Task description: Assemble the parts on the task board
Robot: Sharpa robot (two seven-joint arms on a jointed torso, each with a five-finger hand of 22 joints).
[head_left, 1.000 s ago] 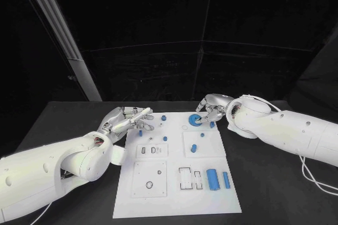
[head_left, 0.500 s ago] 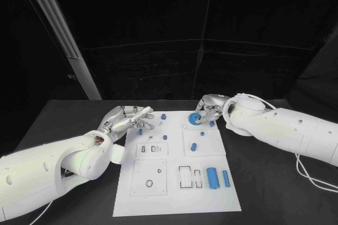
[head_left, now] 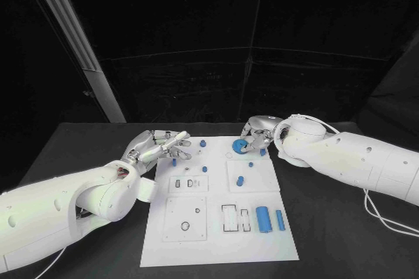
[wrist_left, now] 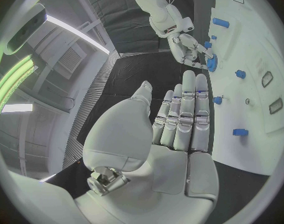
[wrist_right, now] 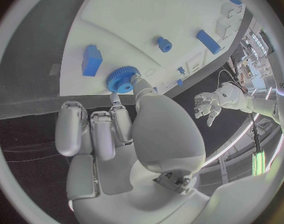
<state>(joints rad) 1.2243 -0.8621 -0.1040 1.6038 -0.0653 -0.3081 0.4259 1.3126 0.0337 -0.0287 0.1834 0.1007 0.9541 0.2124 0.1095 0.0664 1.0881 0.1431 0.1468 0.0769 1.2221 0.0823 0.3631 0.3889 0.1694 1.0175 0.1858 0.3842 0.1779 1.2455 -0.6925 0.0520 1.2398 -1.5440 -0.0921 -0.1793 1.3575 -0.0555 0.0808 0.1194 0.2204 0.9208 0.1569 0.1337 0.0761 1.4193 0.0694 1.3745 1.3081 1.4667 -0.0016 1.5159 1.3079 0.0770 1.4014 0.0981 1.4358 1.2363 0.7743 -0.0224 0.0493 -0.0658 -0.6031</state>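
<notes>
Black table [head_left: 87, 146]; pale slanted post [head_left: 83, 55] behind, dark backdrop [head_left: 262, 79].

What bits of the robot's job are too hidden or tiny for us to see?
- Gear: in the right wrist view the right hand touches it, but the thumb covers the contact, so a real grip cannot be told.
- Same gear in the head view: partly behind the fingers.
- Small blue parts on the board: too small in the head view to tell seated from loose.
- Left hand: its back faces away in the left wrist view.
</notes>
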